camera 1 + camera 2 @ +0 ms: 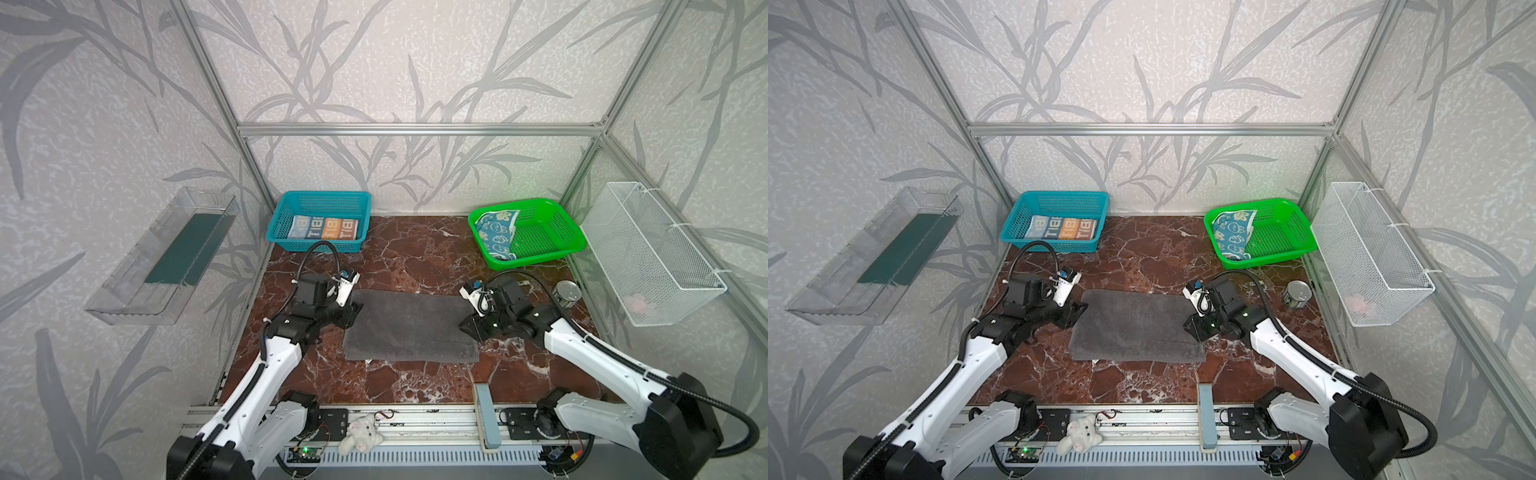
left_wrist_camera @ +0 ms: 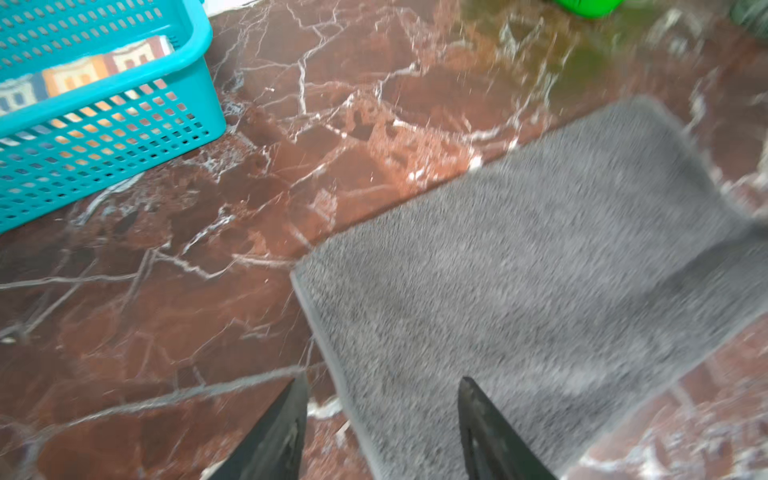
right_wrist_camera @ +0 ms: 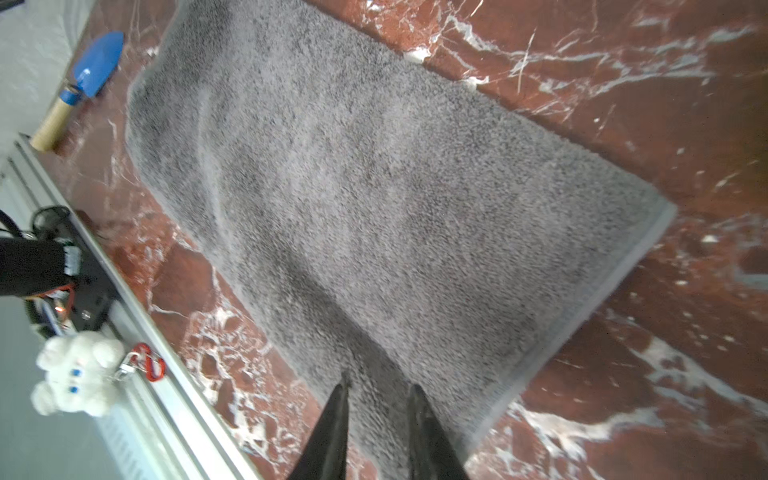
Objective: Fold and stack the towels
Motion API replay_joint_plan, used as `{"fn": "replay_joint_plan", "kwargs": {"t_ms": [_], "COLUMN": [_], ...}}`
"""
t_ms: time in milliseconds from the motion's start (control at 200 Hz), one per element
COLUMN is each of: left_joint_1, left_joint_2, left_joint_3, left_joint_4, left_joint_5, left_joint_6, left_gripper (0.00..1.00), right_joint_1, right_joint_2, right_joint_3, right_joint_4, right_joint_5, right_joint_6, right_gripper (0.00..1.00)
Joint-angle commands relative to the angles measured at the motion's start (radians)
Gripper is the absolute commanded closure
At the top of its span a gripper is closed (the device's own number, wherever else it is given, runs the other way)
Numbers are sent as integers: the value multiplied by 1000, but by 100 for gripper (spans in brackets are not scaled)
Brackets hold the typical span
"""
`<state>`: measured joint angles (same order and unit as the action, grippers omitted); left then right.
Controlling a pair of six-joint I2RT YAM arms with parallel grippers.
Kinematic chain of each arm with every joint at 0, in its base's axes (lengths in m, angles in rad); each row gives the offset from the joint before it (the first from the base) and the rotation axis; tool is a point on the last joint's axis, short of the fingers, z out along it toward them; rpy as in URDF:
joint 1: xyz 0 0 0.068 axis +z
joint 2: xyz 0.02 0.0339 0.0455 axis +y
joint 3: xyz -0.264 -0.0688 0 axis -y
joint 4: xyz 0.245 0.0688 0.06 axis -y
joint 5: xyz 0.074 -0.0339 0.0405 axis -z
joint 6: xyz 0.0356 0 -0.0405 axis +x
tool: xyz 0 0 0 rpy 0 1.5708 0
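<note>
On veined red marble (image 1: 415,249), my left gripper (image 2: 382,378) gapes above the shaggy grey rectangular towel's (image 1: 409,326) hem; my right gripper (image 3: 380,380) is nearly together, its grip unclear.

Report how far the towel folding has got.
Done: the lettered towel lies folded in the blue basket. In hand: the grey towel lies flat on the table, left gripper open at one end, right gripper at the other, grip unclear. Remaining: the bunny towel, crumpled in the green basket, and stacking.

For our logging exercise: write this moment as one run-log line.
grey towel: flat on table | left jaws: open, above its edge | right jaws: narrowly apart over other end, grip unclear
</note>
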<state>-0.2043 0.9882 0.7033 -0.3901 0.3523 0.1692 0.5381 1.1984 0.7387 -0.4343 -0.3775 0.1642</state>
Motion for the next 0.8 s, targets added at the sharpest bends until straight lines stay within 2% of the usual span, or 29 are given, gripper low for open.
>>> {"fn": "replay_joint_plan", "kwargs": {"t_ms": [0, 80, 150, 255, 395, 535, 665, 795], "left_joint_1": [-10, -23, -51, -104, -136, -138, -137, -135], "left_joint_2": [88, 138, 144, 129, 132, 151, 202, 282], "left_joint_3": [63, 79, 57, -13, -50, -60, -68, -33], "left_joint_4": [-10, -17, 12, 74, 59, -17, -78, -152], "left_joint_5": [101, 119, 116, 44, -2, -52, -95, -148], "left_joint_6": [-222, -341, -425, -526, -594, -620, -648, -659], "left_gripper": [42, 49, 57, 69, 81, 100, 100, 100], "right_joint_1": [8, 18, 33, 51, 53, 53, 55, 54], "right_joint_2": [91, 164, 208, 263, 330, 362, 409, 411], "right_joint_3": [53, 89, 102, 98, 110, 117, 138, 155], "right_joint_4": [13, -53, -92, -131, -222, -302, -354, -320], "right_joint_5": [-88, -116, -112, -95, -30, 72, 208, 248], "right_joint_6": [10, 10, 13, 34, 70, 80, 113, 131], "right_gripper": [85, 90, 91, 91, 92, 93, 95, 95]}}
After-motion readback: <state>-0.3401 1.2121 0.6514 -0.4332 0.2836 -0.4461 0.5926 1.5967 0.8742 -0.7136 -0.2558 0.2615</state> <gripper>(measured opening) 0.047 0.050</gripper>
